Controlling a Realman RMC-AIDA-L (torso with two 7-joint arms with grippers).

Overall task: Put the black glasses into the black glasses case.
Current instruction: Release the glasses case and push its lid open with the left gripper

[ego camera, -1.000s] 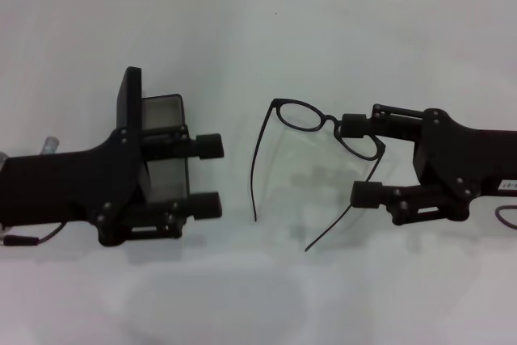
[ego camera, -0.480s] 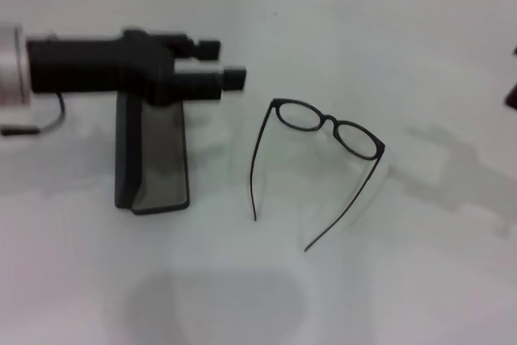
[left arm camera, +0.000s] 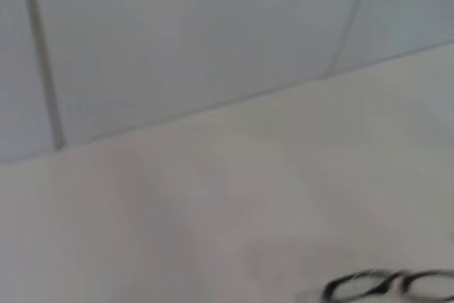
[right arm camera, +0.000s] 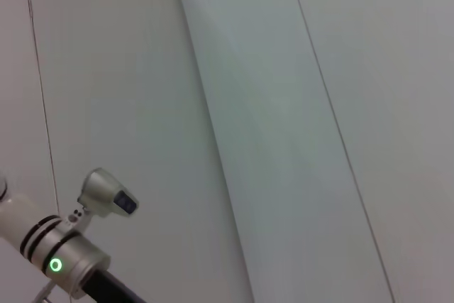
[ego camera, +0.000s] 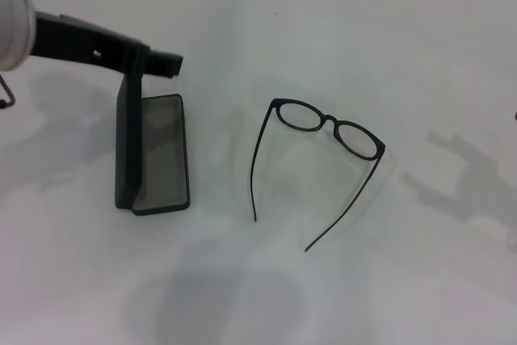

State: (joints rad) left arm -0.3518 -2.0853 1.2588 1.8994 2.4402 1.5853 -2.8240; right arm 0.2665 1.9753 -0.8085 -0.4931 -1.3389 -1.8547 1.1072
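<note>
- My left tool (ego camera: 166,63) hangs above the far end of the black glasses case (ego camera: 153,151), side-on to the head camera; I cannot tell how far it is open, and it holds nothing.
- The case stands open on the white bench (ego camera: 258,296), lid upright on its left edge, grey lining showing.
- The black glasses (ego camera: 323,159) lie to the right of the case, apart from it, temple arms spread towards me.
- My right tool is out of view.
</note>
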